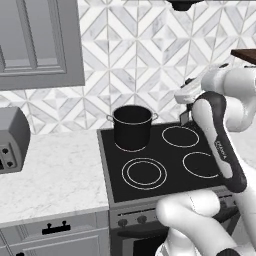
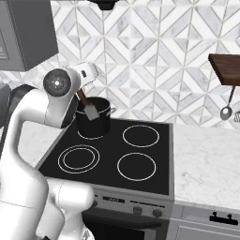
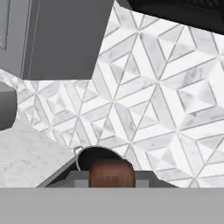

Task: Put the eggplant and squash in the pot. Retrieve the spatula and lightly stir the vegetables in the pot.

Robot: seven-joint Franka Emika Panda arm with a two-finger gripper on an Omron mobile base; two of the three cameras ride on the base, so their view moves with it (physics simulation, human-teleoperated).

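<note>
The spatula (image 2: 90, 110) is in hand: the gripper (image 2: 83, 93) is clamped tight on its brown handle, grey blade hanging just below, in front of the pot (image 2: 93, 117). The retrieval looks done. Whether the eggplant and squash are inside I can't tell; the stirring looks not yet begun.

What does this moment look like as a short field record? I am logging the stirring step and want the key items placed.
pot: upright on the rear left burner of the stovetop
spatula: held by the gripper, grey blade low in front of the pot, brown handle angled up
gripper state: shut on the spatula handle
pot contents: cannot tell, the inside is dark
ladle: hanging under a wooden shelf at right
toaster: on the counter left of the stove
</note>
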